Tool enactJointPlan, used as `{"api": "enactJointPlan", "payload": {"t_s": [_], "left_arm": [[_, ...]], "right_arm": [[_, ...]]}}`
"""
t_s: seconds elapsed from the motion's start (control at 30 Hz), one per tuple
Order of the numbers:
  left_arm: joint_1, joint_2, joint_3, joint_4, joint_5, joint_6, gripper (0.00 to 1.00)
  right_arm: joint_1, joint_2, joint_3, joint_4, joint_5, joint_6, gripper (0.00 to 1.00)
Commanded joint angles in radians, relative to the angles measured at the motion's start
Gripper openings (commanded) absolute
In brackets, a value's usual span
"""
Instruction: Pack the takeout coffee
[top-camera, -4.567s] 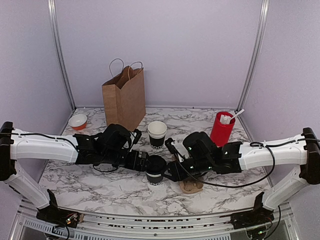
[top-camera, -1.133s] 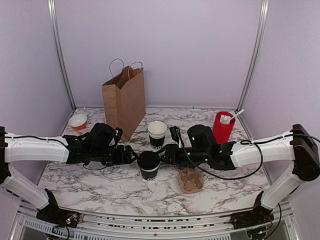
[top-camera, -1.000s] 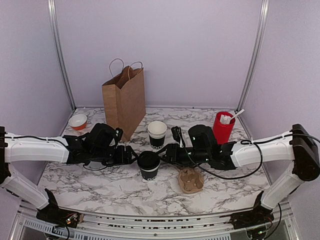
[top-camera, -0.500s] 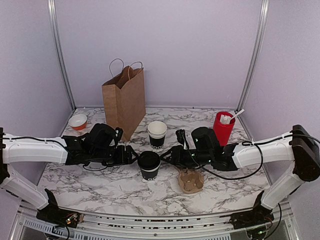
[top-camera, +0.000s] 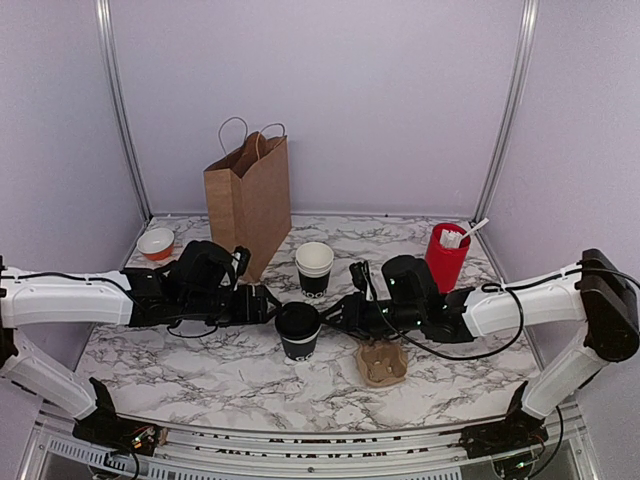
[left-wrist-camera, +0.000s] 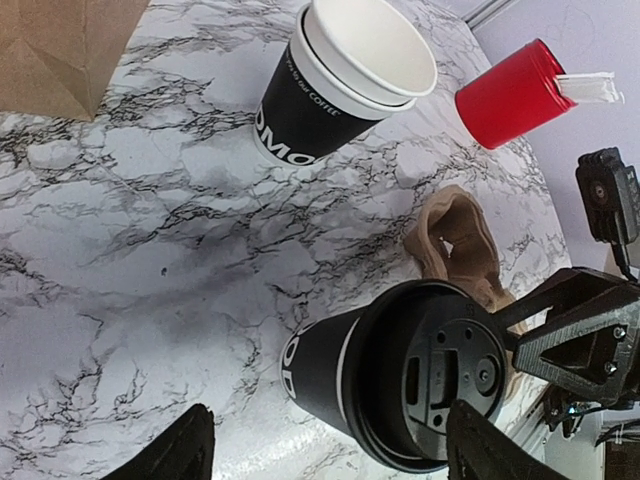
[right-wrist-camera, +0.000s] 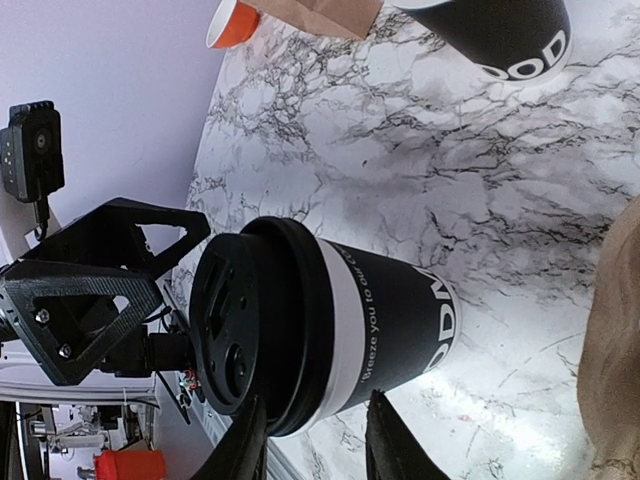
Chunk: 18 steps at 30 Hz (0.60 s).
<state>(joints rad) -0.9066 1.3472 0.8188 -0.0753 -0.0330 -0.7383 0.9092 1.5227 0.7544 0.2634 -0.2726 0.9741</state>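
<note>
The takeout coffee (top-camera: 298, 330), a small black cup with white lettering and a black lid, stands upright on the marble table between both grippers. My left gripper (top-camera: 262, 303) is just left of it, open wide and empty. In the left wrist view the cup (left-wrist-camera: 400, 385) lies ahead between the spread fingertips of the left gripper (left-wrist-camera: 335, 450). My right gripper (top-camera: 338, 310) is just right of the cup, open. In the right wrist view the cup (right-wrist-camera: 330, 320) fills the middle, its lid edge close to the right gripper (right-wrist-camera: 310, 445). A brown paper bag (top-camera: 250, 195) stands open at the back left.
A lidless stack of white-rimmed black cups (top-camera: 314, 268) stands behind the coffee. A red cup with white sticks (top-camera: 443, 255) is at the back right. A brown cardboard cup carrier (top-camera: 382, 362) lies front right of the coffee. A small orange bowl (top-camera: 155, 243) sits far left.
The coffee now stands free a little left of and behind where it stood between both grippers 4.6 s ago. In the last second the left gripper crept towards it. The right arm barely moved.
</note>
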Motion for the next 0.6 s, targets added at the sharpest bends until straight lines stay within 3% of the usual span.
{"api": "enactJointPlan", "payload": {"t_s": [0.0,0.57], "left_arm": [[-0.022,0.047,0.053,0.031,0.037,0.043,0.8],[-0.069,0.132,0.097,0.027,0.018,0.044,0.7]], "right_arm": [[-0.004,0.011,-0.008,0.044,-0.015,0.015,0.32],[-0.004,0.071,-0.015,0.123,-0.043,0.05,0.27]]}}
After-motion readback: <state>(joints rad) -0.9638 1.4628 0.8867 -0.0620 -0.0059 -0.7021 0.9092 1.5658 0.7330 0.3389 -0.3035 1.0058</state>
